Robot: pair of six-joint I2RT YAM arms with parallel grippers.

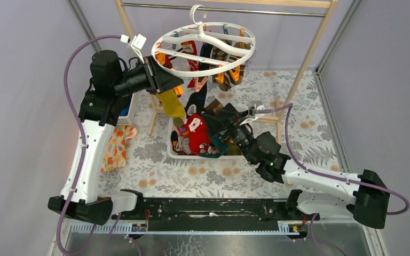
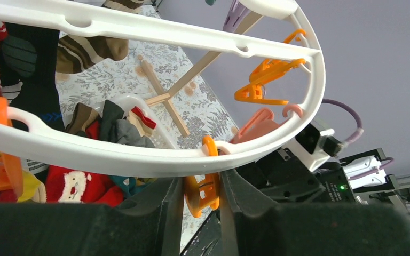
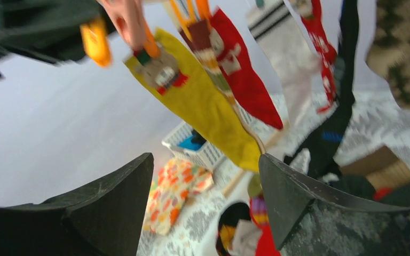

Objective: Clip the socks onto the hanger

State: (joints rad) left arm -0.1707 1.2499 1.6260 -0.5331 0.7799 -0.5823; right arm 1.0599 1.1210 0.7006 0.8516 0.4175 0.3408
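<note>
Hanger (image 2: 112, 156) hangs by its hook from the rail (image 1: 314, 50), well above the table (image 1: 309, 138). Clipped socks crowd its far and right underside. Basket (image 1: 192, 157) of loose socks sits straight below the hanger, Santa sock (image 1: 195, 127) on top

Left gripper (image 2: 202, 184) is under the hanger's left rim, clamped on an orange clip (image 2: 202, 196), with the rim just above its fingertips. Can't tell if the clip mouth is actually sprung open. Right gripper (image 3: 205, 160) is below the hanger over the basket, jaws wide apart and nothing between them. Mustard sock (image 3: 203, 106) dangles from the neighbouring clip on that left rim. It looks clipped, but the bite itself is blurred

My read: the pinched clip takes the next sock
- right: grab one sock by the cuff and leave a short tab above the fingers
- bring it up from below the hanger, cuff first, into the clip mouth
- left: squeeze square on the clip tails and don't drag the hanger sideways, since it swings freely on its hook
- left releases first, right lets go after

Room: clear lane is the near side below the hanger, above the basket. Tight spots are the mustard sock just beside the clip, the rim over the left fingers, and the rail posts either side of the hanger
</note>
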